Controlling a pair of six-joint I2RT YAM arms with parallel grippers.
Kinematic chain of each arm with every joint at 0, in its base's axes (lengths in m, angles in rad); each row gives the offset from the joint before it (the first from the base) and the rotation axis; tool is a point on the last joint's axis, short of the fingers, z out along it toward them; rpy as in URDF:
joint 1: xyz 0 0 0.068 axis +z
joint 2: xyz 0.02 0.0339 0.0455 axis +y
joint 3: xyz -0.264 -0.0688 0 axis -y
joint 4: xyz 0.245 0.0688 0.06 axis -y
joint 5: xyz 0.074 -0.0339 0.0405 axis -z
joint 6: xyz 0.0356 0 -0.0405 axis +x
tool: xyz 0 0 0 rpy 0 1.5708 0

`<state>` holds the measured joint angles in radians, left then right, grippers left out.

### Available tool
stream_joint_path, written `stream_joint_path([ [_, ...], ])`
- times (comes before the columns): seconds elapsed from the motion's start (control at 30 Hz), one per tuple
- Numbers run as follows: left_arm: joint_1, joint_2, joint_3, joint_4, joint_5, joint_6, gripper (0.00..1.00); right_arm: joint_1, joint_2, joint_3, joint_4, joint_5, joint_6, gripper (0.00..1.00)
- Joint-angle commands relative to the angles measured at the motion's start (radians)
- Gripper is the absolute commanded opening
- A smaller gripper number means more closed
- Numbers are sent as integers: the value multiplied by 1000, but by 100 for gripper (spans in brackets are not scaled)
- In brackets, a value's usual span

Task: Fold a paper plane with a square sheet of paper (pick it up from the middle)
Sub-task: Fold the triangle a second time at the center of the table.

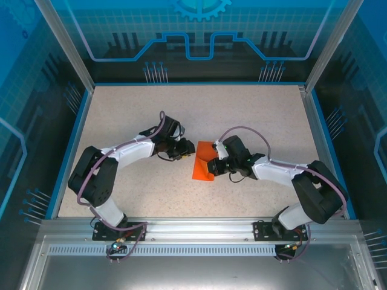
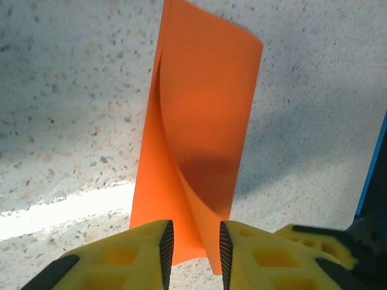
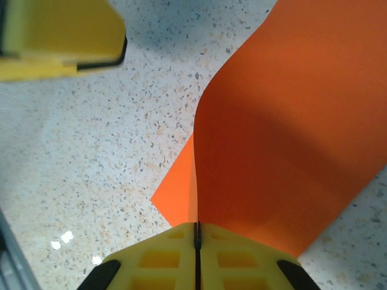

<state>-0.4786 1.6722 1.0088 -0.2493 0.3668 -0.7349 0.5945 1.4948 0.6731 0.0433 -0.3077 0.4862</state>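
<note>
Hidden: a far corner of the square sheet of paper runs out of the left wrist frame at the top. From above, the right gripper covers one edge.
Left gripper: jaws part-open, curled paper end at the gap; contact unclear.
Right gripper: jaws pressed shut on the sheet's edge.
Paper: bright orange, doubled over, bowed, held by the right jaws only above the speckled table.

Speckled beige table enclosed by blue-tinted, transparent panel walls.
</note>
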Motion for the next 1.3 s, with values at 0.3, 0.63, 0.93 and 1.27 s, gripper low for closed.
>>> stream_joint_path([
  [0.3,-71,12,-55,74,43,-19,22,-144,135,23,-1,-258,-57,7],
  [0.63,-108,63,-47,84,44,-23,18,-209,180,60,-73,-282,-110,7],
  [0.93,-136,93,-54,82,16,-29,13,-228,219,114,-132,-304,-157,8],
  [1.27,-149,119,-61,67,-11,-28,11,-234,261,145,-149,-302,-169,8],
])
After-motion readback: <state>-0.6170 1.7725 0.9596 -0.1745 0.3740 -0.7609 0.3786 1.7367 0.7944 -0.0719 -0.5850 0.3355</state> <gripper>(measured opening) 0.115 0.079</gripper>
